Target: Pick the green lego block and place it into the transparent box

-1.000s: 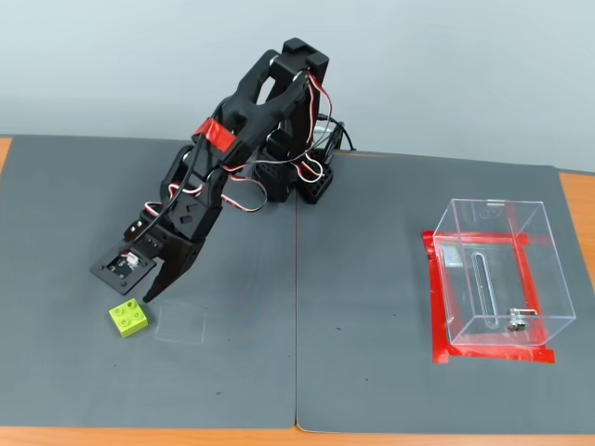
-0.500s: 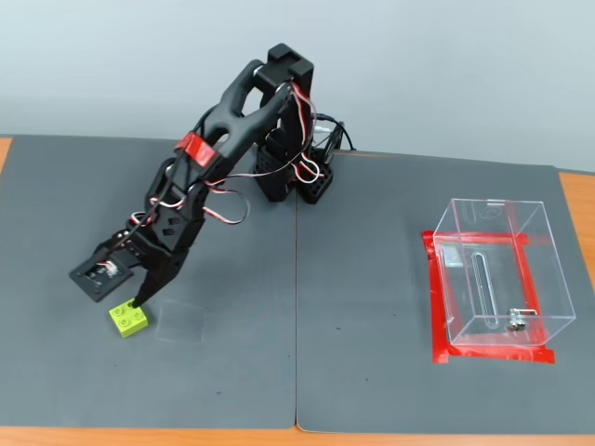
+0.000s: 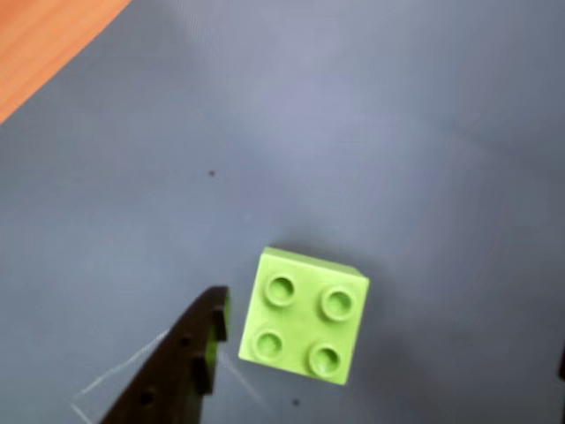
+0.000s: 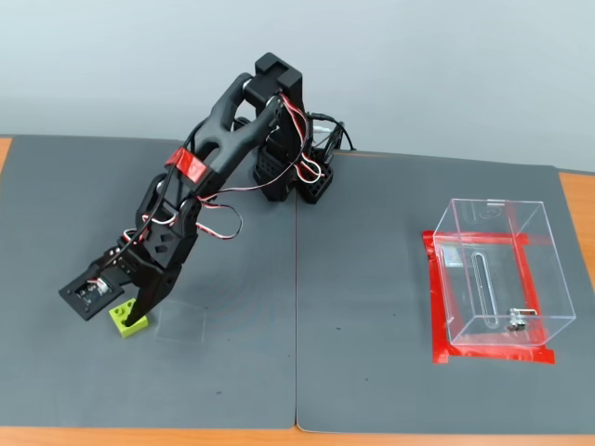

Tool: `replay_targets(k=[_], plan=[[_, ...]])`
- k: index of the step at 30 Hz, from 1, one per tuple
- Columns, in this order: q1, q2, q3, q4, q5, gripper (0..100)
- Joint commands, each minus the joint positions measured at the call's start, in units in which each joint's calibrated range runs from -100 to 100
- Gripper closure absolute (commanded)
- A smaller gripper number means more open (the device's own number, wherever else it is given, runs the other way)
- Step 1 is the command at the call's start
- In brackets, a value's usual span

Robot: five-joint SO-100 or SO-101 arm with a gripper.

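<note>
Between the spread pincer [image 3: 388, 353] fingers sits the four-studded lime green lego block [image 3: 305, 315].

Small lime-green square plastic lego block [image 3: 305, 327] with four round studs up, sitting flat on the dark grey mat, turned a bit off-square in the wrist view. Only partly hidden in the fixed view [image 4: 130, 322], most of the green showing near the mat's front left. Clear plastic cube-like box [image 4: 497, 271] well apart on the right, upright, open on top, see-through walls, vertical slot and little metal latch on the front face, nothing inside.
</note>
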Motion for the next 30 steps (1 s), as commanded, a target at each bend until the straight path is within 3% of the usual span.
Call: replay_targets(k=[1,21,30], plan=[[-1.02,0.20,-3.08,-0.93,-0.40,59],[-1.39,6.39,-4.52,-0.85,-1.34,59],[-1.17,6.39,-4.52,-0.85,-1.34,79]])
